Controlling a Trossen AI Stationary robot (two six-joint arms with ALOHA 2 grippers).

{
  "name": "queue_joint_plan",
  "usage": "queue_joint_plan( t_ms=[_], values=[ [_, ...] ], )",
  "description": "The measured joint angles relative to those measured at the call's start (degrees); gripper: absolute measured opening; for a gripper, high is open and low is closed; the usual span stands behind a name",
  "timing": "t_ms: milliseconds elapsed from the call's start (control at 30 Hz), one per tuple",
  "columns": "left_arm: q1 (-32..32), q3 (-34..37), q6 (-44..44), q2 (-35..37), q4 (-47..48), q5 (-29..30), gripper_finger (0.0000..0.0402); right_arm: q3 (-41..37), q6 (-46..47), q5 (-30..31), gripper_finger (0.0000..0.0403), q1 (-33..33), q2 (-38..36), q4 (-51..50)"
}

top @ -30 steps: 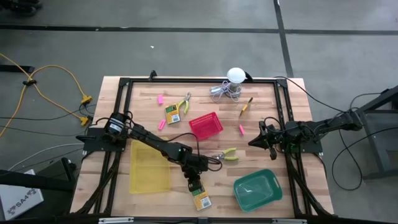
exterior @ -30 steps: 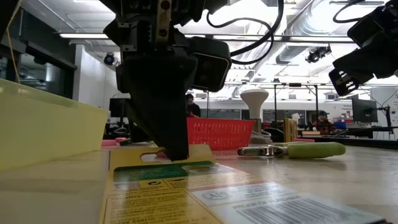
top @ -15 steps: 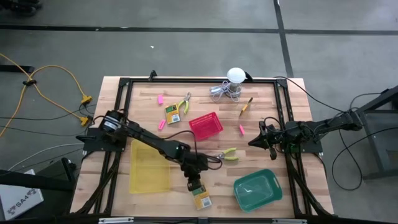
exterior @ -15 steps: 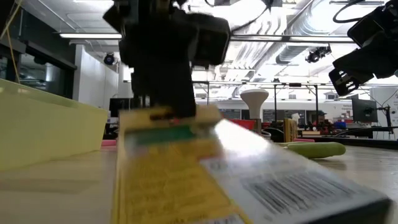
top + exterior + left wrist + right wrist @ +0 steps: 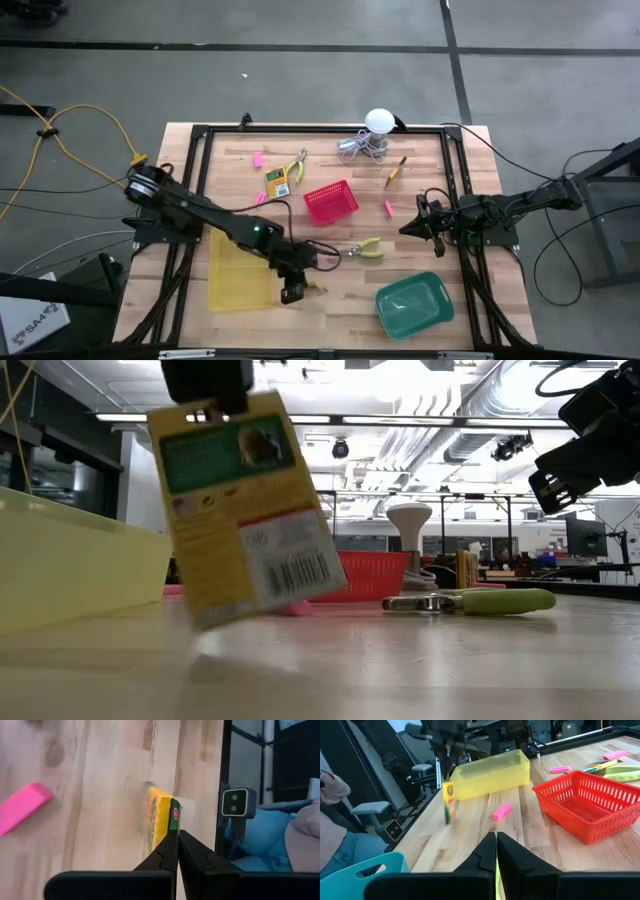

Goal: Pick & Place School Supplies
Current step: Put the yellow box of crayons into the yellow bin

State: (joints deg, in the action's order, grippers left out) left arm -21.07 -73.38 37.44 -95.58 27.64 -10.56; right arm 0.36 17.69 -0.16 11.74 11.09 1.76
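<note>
A yellow-and-green crayon box point(image 5: 245, 510) hangs in the air near the table's front, held by my left gripper point(image 5: 293, 291), which is shut on it. The right wrist view also shows the box point(image 5: 447, 800). A second crayon box point(image 5: 277, 183) lies flat at the far left beside pliers point(image 5: 297, 165). More pliers point(image 5: 365, 250) lie mid-table. Pink erasers point(image 5: 257, 158) point(image 5: 388, 208) lie scattered, and one point(image 5: 22, 805) lies below the gripper. My right gripper point(image 5: 408, 228) waits shut at the right, touching nothing. My left gripper pinches the crayon box's top end point(image 5: 205, 415), the green-edged end point(image 5: 172, 815), between its two shut fingers. The fingers come from above, slanting down. The box hangs below them, tilted and clear of the table.
A yellow tray point(image 5: 238, 268) stands just left of the held box. A red basket point(image 5: 331, 201) sits mid-table and a green tray point(image 5: 413, 305) at the front right. A white ball with coiled wire point(image 5: 375, 130) stands at the far edge.
My left gripper has risen, staying shut on the crayon box, and has shifted a little toward the table's left. The box lay flat on the table near the front edge. It is now lifted clear and hangs tilted below the fingers.
</note>
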Motion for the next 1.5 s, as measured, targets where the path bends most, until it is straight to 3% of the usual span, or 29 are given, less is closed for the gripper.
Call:
queue_joint_plan(
  t_ms=[167,667,1067,1500],
  values=[
    [-1.49,0.00,-0.09,4.94,5.60,5.06,0.0001,0.01,0.00,0.00,0.0003,0.01,0.00,0.02],
    [-2.09,0.00,-0.06,16.76,18.94,11.17,0.0001,0.01,0.00,0.00,0.0003,0.01,0.04,0.02],
    [-2.13,0.00,4.27,25.55,36.04,19.33,0.0001,0.00,0.00,0.00,0.0003,0.01,0.04,0.02],
    [-6.43,0.00,13.70,24.02,49.97,25.23,0.0001,0.00,0.00,0.00,0.0003,0.01,0.04,0.02]
  ],
)
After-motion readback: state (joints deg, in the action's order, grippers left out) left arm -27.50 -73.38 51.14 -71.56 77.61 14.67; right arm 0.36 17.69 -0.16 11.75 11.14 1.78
